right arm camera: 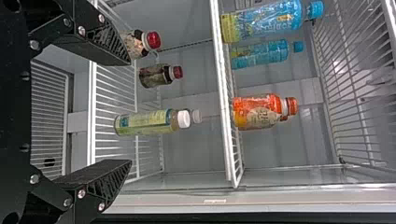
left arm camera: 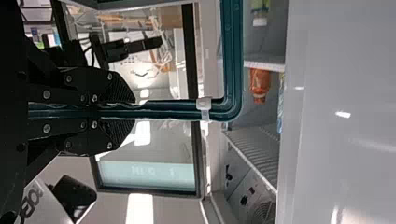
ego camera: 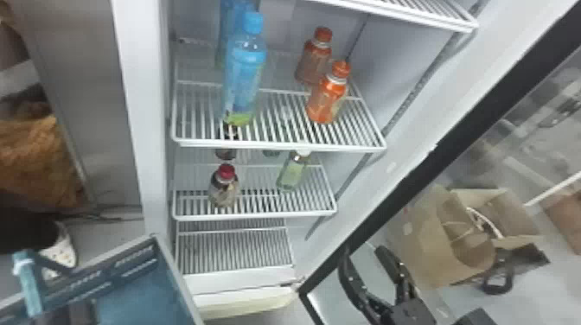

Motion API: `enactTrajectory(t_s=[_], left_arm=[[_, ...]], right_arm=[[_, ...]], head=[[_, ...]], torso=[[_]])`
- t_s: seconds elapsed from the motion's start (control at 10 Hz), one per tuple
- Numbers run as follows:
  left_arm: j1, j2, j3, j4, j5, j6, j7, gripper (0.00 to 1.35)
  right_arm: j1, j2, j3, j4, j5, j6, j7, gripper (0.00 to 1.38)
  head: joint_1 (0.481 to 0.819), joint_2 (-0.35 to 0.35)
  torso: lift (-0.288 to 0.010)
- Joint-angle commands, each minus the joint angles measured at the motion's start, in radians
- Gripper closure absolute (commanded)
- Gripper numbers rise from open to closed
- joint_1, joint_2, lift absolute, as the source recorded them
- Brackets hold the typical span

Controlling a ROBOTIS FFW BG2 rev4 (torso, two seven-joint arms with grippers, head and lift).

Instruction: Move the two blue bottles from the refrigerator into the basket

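Right end effector (ego camera: 362, 255) stands open at the lower right of the head view, its two black fingers well apart with nothing between them. Both task bottles are upright inside the refrigerator (ego camera: 134, 86): the front blue bottle (ego camera: 246, 73) stands towards the left of a wire shelf (ego camera: 276, 147), and the rear blue bottle (ego camera: 229, 30) is just behind it, partly hidden by it.

On that same shelf, further right, are a front orange bottle (ego camera: 327, 95) and a rear orange bottle (ego camera: 314, 60). The shelf below (ego camera: 255, 215) carries a red-capped bottle (ego camera: 225, 186) on its left, with a dark bottle (ego camera: 227, 147) behind it, and a pale green bottle (ego camera: 294, 173) with a white cap on its right. Lower down is another wire rack (ego camera: 233, 255).

Outside, at the lower left of the head view, sits the blue basket (ego camera: 175, 276). Its teal handle (ego camera: 28, 287) rises at the near left and has a white tie (ego camera: 21, 266) around it. The left wrist view shows the left end effector (left arm camera: 133, 110) closed around this handle, with a finger against each side.

To the right, beyond the dark-framed glass door (ego camera: 389, 199), is an open cardboard box (ego camera: 432, 255).
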Motion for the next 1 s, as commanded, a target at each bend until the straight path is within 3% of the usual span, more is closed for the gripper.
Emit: enactTrajectory(t_s=[0.0, 0.6, 0.9], left_arm=[[-0.002, -0.001, -0.020, -0.053, 0.031, 0.008, 0.004, 1.20], [-0.034, 0.005, -0.020, -0.156, 0.058, 0.072, 0.044, 1.20], [-0.034, 0.000, -0.006, -0.156, 0.054, 0.077, 0.048, 1.20]], right_arm=[[0.000, -0.003, 0.001, -0.003, 0.002, 0.002, 0.002, 0.31], [0.000, -0.006, 0.003, -0.003, -0.008, 0.002, -0.001, 0.31], [0.008, -0.009, 0.013, -0.094, 0.066, 0.004, -0.001, 0.31]], head=[[0.695, -0.350], [0.695, -0.350], [0.695, -0.350]], torso=[[-0.010], [-0.010], [-0.010]])
